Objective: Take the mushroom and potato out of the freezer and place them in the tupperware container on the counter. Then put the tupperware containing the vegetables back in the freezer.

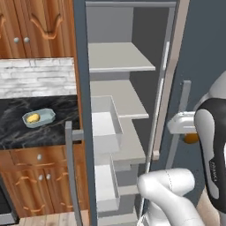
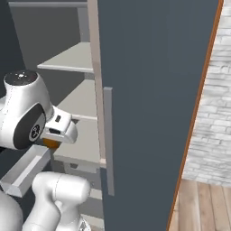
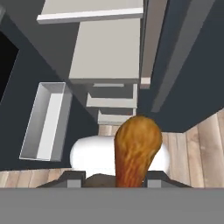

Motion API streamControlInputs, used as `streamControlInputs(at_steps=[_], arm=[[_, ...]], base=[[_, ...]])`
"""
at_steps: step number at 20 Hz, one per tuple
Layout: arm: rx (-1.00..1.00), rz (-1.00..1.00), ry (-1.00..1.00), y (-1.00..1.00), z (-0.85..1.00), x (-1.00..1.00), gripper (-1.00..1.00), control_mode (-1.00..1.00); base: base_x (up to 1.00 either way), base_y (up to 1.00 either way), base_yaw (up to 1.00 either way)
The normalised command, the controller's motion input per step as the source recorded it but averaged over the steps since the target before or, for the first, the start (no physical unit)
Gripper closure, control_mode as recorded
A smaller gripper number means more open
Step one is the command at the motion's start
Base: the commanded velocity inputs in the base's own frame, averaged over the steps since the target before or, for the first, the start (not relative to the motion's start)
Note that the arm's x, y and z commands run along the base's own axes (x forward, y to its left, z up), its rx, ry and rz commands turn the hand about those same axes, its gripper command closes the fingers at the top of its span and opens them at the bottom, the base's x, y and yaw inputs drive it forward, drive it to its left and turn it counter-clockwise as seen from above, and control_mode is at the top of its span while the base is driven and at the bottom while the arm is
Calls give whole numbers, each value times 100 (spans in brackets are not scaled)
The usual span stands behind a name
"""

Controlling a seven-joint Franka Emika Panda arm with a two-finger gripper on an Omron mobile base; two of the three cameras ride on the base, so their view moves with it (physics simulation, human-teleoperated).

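An orange-brown mushroom (image 2: 51, 143) peeks beneath the claw (image 2: 55, 136) beside the freezer (image 2: 149, 113) shelves.

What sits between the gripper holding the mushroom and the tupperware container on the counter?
In the left base view, the freezer's open door edge with its bar handle stands between the gripper, shut on the mushroom, and the tupperware container.

Wooden cabinets (image 1: 31, 22) above white brick backsplash (image 1: 35, 77); more cabinets (image 1: 39, 176) below; plank floor (image 2: 203, 207) beside brick wall (image 2: 216, 113).
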Motion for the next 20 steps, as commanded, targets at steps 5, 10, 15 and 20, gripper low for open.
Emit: streamControlInputs(at_steps=[5, 10, 15, 20], arm=[[0, 0, 0, 0, 0, 0, 100, 100], [0, 0, 0, 0, 0, 0, 100, 100], [0, 0, 0, 0, 0, 0, 100, 100], [0, 0, 0, 0, 0, 0, 100, 100]], base=[[-100, 12, 0], [-79, 75, -5], [-22, 100, -20], [-2, 100, -25]])
